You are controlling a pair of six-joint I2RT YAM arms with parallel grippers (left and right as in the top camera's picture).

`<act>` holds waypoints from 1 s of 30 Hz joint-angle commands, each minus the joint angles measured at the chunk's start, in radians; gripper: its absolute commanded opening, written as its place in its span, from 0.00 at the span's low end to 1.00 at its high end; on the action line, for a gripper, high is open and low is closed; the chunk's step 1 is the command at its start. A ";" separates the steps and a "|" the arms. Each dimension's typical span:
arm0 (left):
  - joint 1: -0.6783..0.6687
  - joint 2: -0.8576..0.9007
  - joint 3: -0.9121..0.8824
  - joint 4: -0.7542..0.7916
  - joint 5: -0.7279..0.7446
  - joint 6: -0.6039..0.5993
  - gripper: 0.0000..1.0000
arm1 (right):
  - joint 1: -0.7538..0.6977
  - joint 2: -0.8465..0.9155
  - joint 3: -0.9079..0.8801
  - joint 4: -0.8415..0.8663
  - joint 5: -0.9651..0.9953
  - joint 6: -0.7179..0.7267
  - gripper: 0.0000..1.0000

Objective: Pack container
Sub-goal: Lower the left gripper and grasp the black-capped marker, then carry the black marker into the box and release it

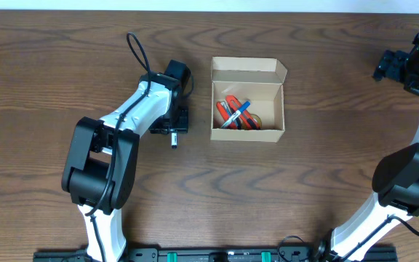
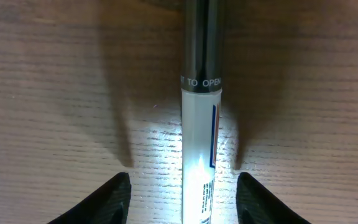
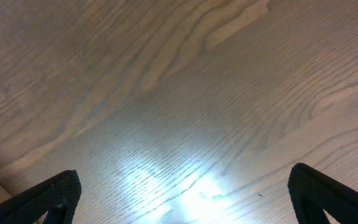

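Note:
The container is a tan cardboard box at the table's middle, its flap lid open toward the back. Inside lie red-orange cutters and a blue marker. A marker with a white body and dark cap lies on the table left of the box; its end shows in the overhead view. My left gripper is low over it, its fingers open on either side with gaps to the marker. My right gripper is at the far right back, open and empty over bare wood.
The table is dark brown wood. A black cable loops behind the left arm. The table's back edge runs along the top of the overhead view.

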 commanded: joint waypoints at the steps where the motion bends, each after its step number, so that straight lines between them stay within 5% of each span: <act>1: 0.005 0.008 -0.003 0.004 0.003 0.020 0.52 | 0.000 -0.007 -0.004 0.000 0.000 0.014 0.99; 21: 0.005 0.012 -0.036 0.045 0.030 0.034 0.51 | 0.000 -0.007 -0.004 0.000 0.000 0.014 0.99; 28: 0.005 0.012 -0.036 0.047 0.030 0.034 0.22 | 0.000 -0.008 -0.004 0.000 0.000 0.014 0.99; 30: 0.005 0.012 -0.036 0.047 0.029 0.034 0.07 | 0.000 -0.007 -0.004 0.000 0.000 0.014 0.99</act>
